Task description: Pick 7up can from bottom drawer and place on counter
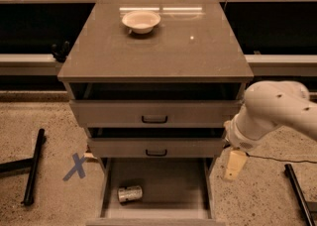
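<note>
The 7up can (130, 194) lies on its side at the front left of the open bottom drawer (171, 183). The counter (168, 49) is the glossy grey-brown top of the cabinet. My gripper (234, 165) hangs from the white arm (275, 112) just outside the right edge of the bottom drawer, at the height of the drawer's back. It is well to the right of the can and apart from it.
A shallow white bowl (141, 21) stands at the back of the counter. The two upper drawers (154, 113) are slightly pulled out above the bottom one. Black bars lie on the floor at left (33, 165) and right (298, 194). A blue tape X (76, 166) marks the floor.
</note>
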Robot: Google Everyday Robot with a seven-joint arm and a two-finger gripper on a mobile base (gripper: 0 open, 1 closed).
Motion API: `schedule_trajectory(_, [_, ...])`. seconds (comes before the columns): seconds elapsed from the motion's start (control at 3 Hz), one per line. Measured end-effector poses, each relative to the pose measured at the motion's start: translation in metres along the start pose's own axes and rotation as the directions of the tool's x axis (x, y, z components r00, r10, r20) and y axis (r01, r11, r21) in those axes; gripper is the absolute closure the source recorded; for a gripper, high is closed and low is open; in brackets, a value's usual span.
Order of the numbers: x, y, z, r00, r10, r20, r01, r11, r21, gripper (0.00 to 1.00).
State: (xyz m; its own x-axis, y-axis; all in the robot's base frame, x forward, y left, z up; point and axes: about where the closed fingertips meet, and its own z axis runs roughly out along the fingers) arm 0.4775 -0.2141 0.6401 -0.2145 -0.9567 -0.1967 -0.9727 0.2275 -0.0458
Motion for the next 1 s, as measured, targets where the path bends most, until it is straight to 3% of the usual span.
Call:
schedule_trajectory(0.33, [0.006, 0.006, 0.032, 1.000, 0.010, 0.006, -0.010, 0.9985, -0.053, 0.00])
schedule_trajectory(0.67, [0.005, 0.006, 0.025, 1.000, 0.007, 0.005, -0.007, 0.9990, -0.043, 0.00])
schedule_trajectory(1.0, [0.005, 0.013, 0.048, 1.000, -0.008, 0.006, 0.008, 0.9978, -0.066, 0.00])
